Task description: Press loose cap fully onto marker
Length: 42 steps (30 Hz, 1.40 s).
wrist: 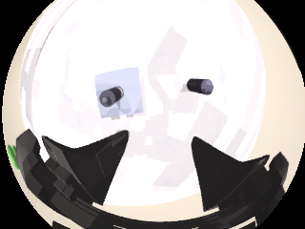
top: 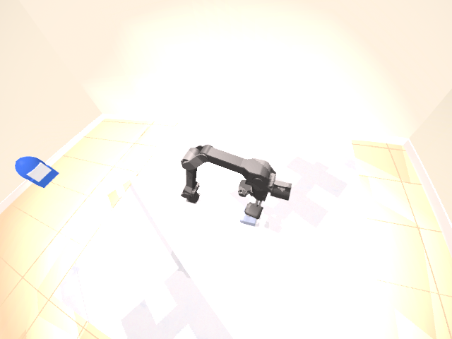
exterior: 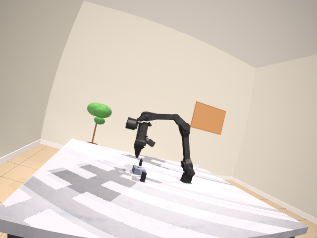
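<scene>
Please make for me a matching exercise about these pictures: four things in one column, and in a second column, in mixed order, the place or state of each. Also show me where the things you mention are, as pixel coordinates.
Column one:
1. marker (exterior: pixel 140 162) (wrist: pixel 111 96)
2. cap (exterior: pixel 143 176) (wrist: pixel 200 86)
3. gripper (exterior: pixel 137 156) (wrist: pixel 160 137)
4. holder block (top: pixel 247 222) (exterior: pixel 138 170) (wrist: pixel 130 90)

Column two:
A. open, above the table (exterior: pixel 158 205)
B. pale blue-grey, with something dark upright in it
C. upright in the block
D. loose on the table, beside the block

Right pairs: 1-C; 2-D; 3-A; 4-B
</scene>
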Tool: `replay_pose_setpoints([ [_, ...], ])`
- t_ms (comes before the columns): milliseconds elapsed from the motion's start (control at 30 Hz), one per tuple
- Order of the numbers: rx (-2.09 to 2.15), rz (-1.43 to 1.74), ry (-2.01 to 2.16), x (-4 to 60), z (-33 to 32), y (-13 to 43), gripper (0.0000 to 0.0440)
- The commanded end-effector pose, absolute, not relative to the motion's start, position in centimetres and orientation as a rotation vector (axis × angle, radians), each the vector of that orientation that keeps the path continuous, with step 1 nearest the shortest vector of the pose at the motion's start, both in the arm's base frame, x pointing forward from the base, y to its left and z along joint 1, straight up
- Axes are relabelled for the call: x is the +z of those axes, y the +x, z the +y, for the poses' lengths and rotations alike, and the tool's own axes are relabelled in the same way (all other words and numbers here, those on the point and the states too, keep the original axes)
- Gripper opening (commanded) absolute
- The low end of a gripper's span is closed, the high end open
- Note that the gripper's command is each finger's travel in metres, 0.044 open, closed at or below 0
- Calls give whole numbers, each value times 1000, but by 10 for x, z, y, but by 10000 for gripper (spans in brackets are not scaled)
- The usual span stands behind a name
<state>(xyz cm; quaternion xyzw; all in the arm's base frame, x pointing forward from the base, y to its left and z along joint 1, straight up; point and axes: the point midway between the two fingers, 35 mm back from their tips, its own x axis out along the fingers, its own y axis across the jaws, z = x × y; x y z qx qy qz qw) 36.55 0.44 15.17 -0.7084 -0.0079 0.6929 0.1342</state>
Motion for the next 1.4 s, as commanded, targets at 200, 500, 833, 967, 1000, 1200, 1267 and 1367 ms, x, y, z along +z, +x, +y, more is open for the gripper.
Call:
replay_pose_setpoints([
  [200,2072,0,-2052,142,17,368,315],
  [500,2119,2,-2059,135,30,369,312],
  [833,2172,-7,-2071,127,45,369,307],
  [967,2194,-13,-2077,123,51,369,304],
  [1000,2200,-15,-2079,122,52,369,303],
  [1200,2239,-29,-2087,117,61,366,299],
  [1267,2254,-35,-2089,115,63,365,297],
  [1367,2277,-44,-2091,112,68,362,295],
])
